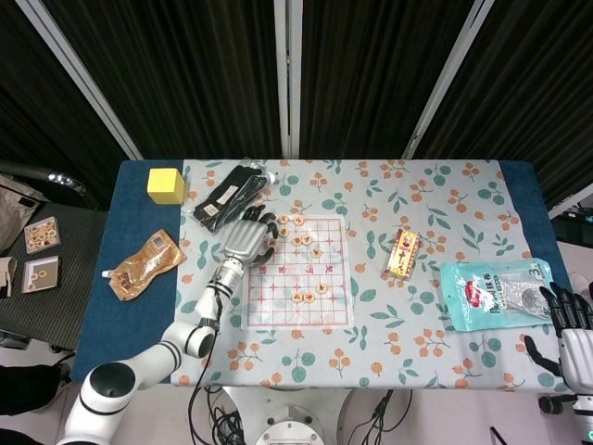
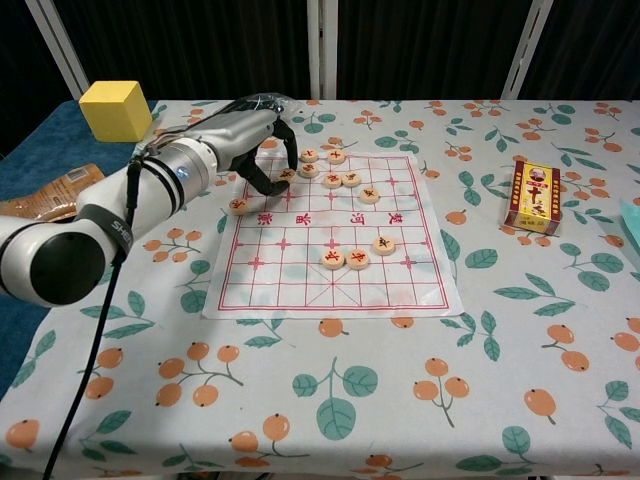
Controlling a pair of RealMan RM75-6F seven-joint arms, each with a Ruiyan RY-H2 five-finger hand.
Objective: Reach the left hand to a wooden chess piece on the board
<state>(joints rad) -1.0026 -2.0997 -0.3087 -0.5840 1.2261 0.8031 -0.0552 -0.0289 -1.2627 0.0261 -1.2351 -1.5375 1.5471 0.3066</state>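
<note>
The robot's left hand (image 2: 255, 150) hangs over the far-left corner of the red-lined paper chess board (image 2: 330, 290), fingers (image 2: 262, 183) curled downward with their tips at a round wooden chess piece (image 2: 285, 176) near the board's left edge; whether the fingertips actually pinch the disc or only touch it cannot be told from either view. That piece sits just beside a cluster of similar wooden discs (image 2: 335, 168) at the far end of the board (three more (image 2: 357, 254) lie near its middle, and one (image 2: 238, 205) rests at the left margin). On the table, a yellow cube (image 2: 116, 108) and black bundled cables (image 1: 227, 198) lie beyond the hand, a small red-and-yellow box (image 2: 532, 196) to the right. The right hand (image 1: 573, 332) hovers at the table's right edge, fingers apart and empty, beside a pale-blue plastic pouch (image 1: 486, 295).
</note>
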